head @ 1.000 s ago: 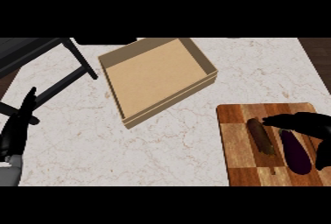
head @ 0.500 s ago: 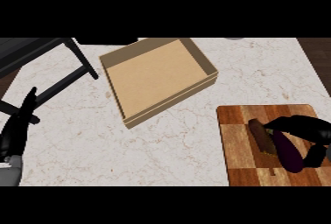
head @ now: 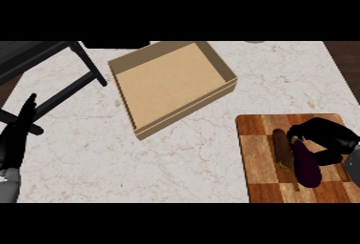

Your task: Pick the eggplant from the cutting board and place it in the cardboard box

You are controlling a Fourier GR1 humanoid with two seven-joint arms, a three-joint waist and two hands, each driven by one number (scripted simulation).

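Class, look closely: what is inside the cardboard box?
Nothing shows inside the cardboard box, only its bare floor. The eggplant lies on the cutting board under the right robot hand.

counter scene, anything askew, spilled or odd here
Nothing spilled or damaged. The cardboard box sits skewed to the counter's edges and is empty. The eggplant lies on the cutting board under the right hand. The left hand rests open at the left edge.

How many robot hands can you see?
2. The right hand is curled over the eggplant on the cutting board at the right. The left hand rests open at the left edge.
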